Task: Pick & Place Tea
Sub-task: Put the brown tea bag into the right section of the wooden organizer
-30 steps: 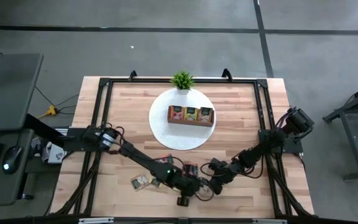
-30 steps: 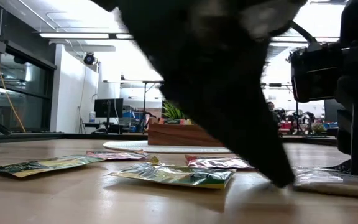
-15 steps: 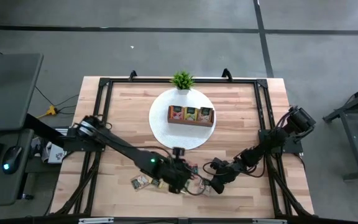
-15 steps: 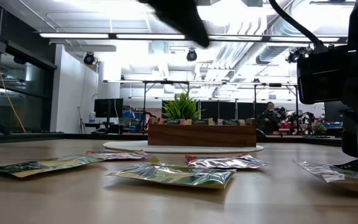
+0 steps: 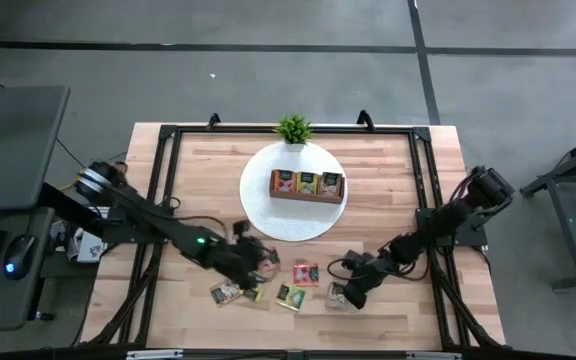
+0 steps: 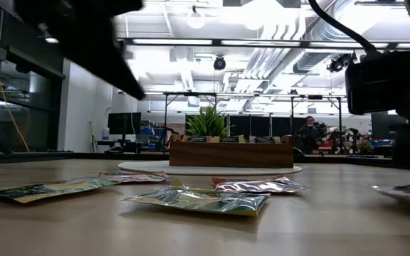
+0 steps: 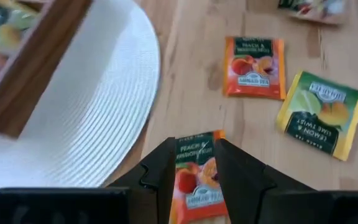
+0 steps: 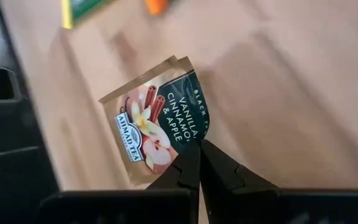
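We list a left gripper (image 7: 194,163) near the white round mat (image 5: 263,222), above the table (image 5: 388,170), its fingers (image 7: 159,169) part open and empty over an orange peach sachet (image 7: 196,177). The right gripper (image 8: 197,163), near the front edge, has its jaws fully together, tips on the edge of a brown vanilla-cinnamon sachet (image 8: 157,129) lying flat. We count loose tea between the arms: a second peach sachet (image 7: 253,66), a green-yellow lemon sachet (image 7: 322,114). The wooden tray (image 5: 308,186) sits on the mat, plant (image 5: 293,128) behind it.
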Controlling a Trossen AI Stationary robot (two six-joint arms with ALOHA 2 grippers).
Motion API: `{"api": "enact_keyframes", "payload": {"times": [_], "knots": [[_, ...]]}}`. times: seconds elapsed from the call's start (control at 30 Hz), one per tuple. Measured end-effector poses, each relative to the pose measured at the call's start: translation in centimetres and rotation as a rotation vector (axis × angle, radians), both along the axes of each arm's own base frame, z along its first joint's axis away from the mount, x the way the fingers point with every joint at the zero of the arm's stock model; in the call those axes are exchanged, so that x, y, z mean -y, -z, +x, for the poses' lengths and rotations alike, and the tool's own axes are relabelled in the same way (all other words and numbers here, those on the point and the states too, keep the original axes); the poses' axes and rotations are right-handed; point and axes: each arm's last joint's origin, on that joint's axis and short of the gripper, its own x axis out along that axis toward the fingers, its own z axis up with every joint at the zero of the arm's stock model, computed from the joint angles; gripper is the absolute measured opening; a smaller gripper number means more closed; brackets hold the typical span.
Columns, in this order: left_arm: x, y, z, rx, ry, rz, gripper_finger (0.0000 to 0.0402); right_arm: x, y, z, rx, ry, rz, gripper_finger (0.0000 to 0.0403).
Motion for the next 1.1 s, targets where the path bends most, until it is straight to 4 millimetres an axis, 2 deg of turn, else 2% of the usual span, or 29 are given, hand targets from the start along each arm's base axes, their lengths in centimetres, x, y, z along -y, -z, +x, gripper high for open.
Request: {"api": "enact_keyframes", "payload": {"times": [0.13,0.23,0.5,0.73,0.87,1.1], "knots": [[-1.2,0.5,-3.2,0.119,-0.022,-0.051,0.0110,2.1,-1.6,-0.7,-0.056,-0.014,-0.095,0.0000],[-2.1,0.2,-5.2,0.181,-0.029,-0.051,0.0110,4.1,-3.6,-0.9,-0.078,-0.017,-0.206,0.0000],[-5.2,-0.2,-10.1,0.281,0.007,-0.027,0.0110,9.6,-11.6,1.0,-0.007,-0.056,-0.487,0.0000],[-7.1,0.7,-13.4,0.405,0.020,-0.101,0.0110,14.5,-16.4,2.7,-0.010,-0.128,-0.752,0.0000],[-7.6,1.1,-14.2,0.472,0.032,-0.148,0.0110,17.6,-16.4,3.4,-0.028,-0.162,-0.813,0.0000],[-7.8,0.4,-14.2,0.575,-0.023,-0.162,0.0110,21.5,-14.1,3.8,-0.094,-0.270,-0.817,0.0000]]}}
